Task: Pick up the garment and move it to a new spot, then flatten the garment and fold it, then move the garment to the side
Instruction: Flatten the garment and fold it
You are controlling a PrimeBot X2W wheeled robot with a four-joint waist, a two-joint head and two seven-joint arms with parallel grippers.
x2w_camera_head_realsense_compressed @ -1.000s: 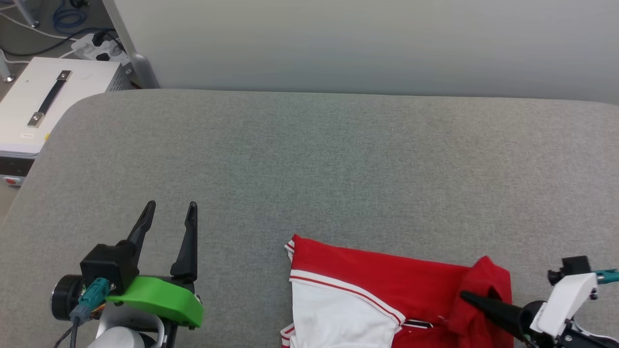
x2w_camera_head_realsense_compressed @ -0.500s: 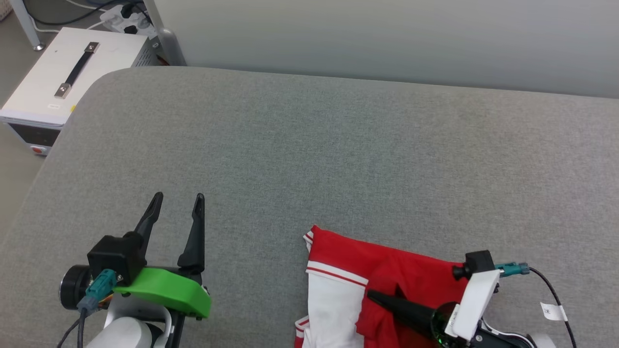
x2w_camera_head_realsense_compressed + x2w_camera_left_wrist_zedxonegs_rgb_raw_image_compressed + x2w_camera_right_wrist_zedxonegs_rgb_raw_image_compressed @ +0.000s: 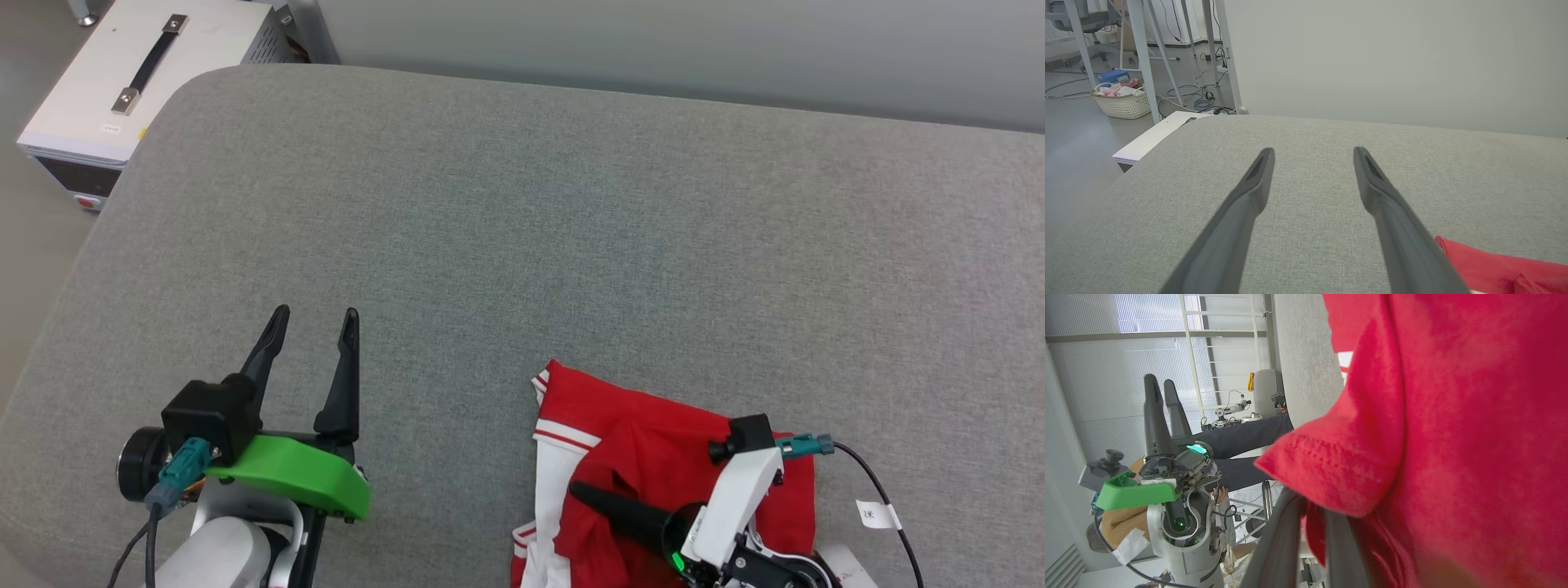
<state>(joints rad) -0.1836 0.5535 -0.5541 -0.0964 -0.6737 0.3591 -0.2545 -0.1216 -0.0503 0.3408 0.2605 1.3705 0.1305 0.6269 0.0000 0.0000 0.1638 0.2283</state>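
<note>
Lying bunched on the grey desk (image 3: 571, 204), the garment (image 3: 645, 420) is seen to the right of the left tool (image 3: 316, 313), whose fingers are spread apart; a red fold is clamped by the right tool (image 3: 578, 490).

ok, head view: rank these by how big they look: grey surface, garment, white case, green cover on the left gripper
1. grey surface
2. garment, cut off by the bottom edge
3. white case, also cut off and farther away, so this rank is less sure
4. green cover
</note>
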